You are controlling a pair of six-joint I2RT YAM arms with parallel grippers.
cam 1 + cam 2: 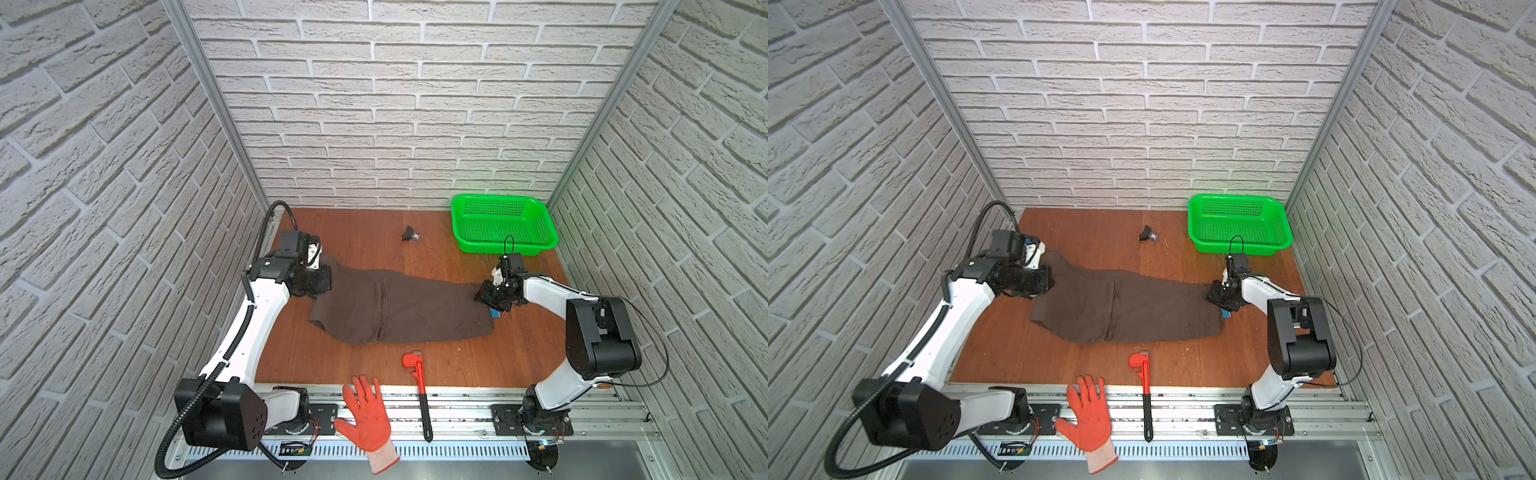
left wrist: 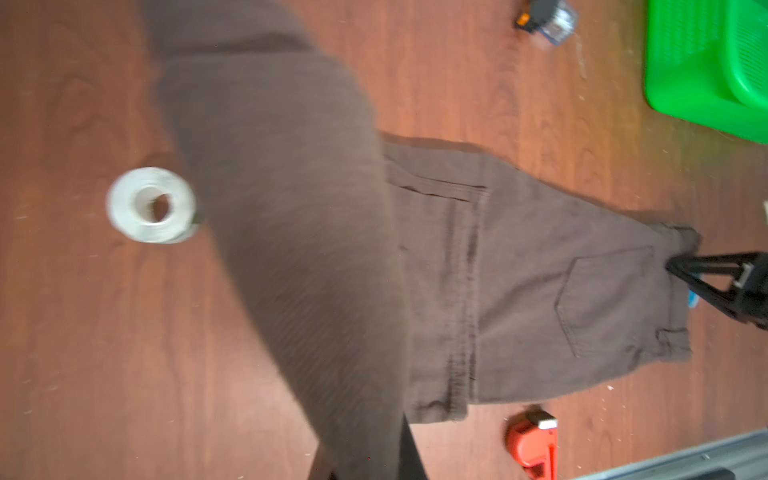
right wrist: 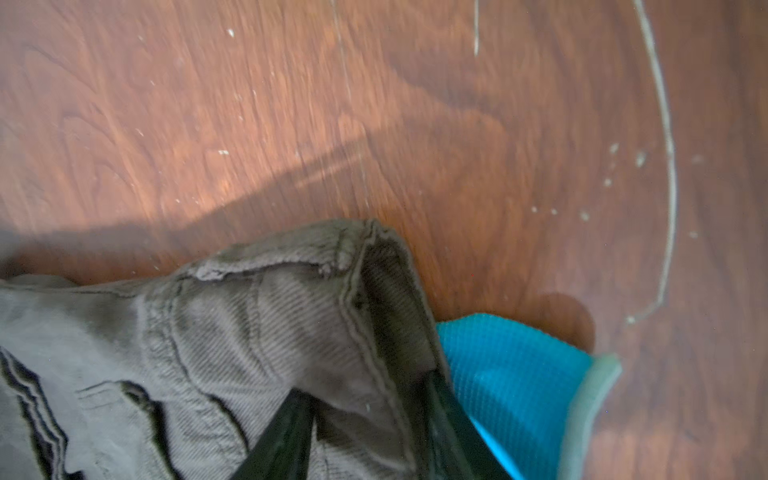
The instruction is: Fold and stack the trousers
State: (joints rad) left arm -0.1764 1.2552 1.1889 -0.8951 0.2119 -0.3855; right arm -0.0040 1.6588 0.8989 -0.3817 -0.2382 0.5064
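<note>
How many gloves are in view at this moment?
2. An orange glove lies across the front rail. Only the cuff of a blue-cuffed glove shows, poking out from under the waistband end of the trousers. The cloth could hide more.

The wooden table bears trousers, green basket, red wrench, tape roll.

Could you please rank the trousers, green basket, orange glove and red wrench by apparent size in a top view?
Largest to smallest:
trousers
green basket
orange glove
red wrench
Glove and wrench lie nearest the camera, so they look enlarged.
</note>
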